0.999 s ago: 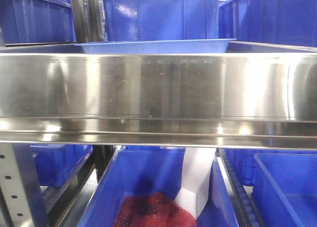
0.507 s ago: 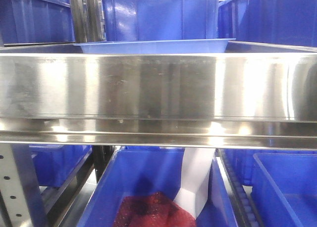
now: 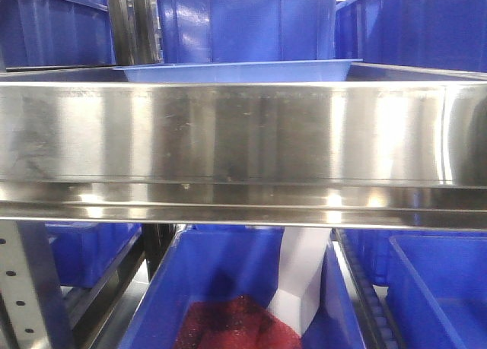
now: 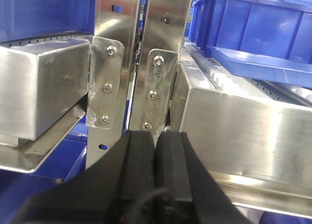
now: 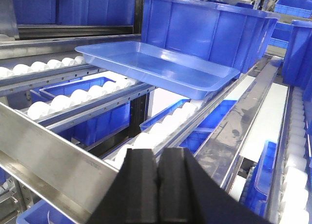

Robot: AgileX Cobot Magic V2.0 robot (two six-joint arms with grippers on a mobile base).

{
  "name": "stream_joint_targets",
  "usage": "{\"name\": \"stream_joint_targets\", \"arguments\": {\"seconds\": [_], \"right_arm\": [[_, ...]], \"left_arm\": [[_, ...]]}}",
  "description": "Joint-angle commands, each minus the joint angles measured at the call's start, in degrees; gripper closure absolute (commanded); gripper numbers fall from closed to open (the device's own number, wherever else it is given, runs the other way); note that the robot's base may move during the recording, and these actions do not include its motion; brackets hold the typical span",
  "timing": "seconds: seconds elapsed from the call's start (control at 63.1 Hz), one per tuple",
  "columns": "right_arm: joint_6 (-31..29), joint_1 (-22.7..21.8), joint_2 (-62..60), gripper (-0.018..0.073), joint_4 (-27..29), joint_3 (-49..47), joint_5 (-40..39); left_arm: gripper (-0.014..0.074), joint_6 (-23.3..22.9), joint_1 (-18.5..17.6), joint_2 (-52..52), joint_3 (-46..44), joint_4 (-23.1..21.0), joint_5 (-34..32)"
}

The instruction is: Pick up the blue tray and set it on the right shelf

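The blue tray [image 5: 161, 65] is light blue and shallow. It rests on the white rollers of the right shelf [image 3: 243, 136], in front of a deep blue bin. In the front view only the blue tray's [image 3: 236, 71] rim shows above the shelf's broad steel front rail. My right gripper [image 5: 158, 153] is shut and empty, low before the front rail [image 5: 48, 136], well short of the tray. My left gripper [image 4: 155, 136] is shut and empty, facing the steel uprights [image 4: 117, 63], with the blue tray [image 4: 258, 63] up to its right.
Deep dark-blue bins [image 3: 243, 22] stand behind the tray and on both sides. Under the shelf, a blue bin [image 3: 228, 273] holds red mesh [image 3: 236, 326] and a white piece [image 3: 304, 273]. Roller rails [image 5: 53, 102] run across the shelf. A neighbouring steel shelf [image 4: 39, 87] is at the left.
The front view has drifted very slightly sideways. The tray stays where it was on the shelf.
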Motion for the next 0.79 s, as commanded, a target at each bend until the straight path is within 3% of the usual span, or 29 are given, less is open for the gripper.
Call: {"name": "stream_joint_targets", "arguments": {"seconds": [0.0, 0.238, 0.365, 0.571, 0.777], "right_arm": [[-0.6, 0.1, 0.3, 0.0508, -1.1, -1.7, -5.0], [-0.4, 0.1, 0.3, 0.0508, -1.0, -1.7, -5.0], [-2.7, -1.7, 0.3, 0.0508, 3.6, -0.9, -6.8], [-19.3, -15.7, -3.2, 0.0508, 20.8, 0.4, -7.2], [-21.4, -27.6, -13.2, 0.0508, 22.5, 5.9, -7.2]], "left_arm": [[0.0645, 0.3, 0.1, -0.6, 1.8, -0.6, -5.7], [0.0645, 0.3, 0.1, -0.6, 1.8, -0.6, -5.7], [0.0645, 0.3, 0.1, -0.6, 1.8, -0.6, -5.7], [0.0645, 0.3, 0.1, -0.6, 1.8, -0.6, -5.7], [0.0645, 0.3, 0.1, -0.6, 1.8, -0.6, -5.7]]}}
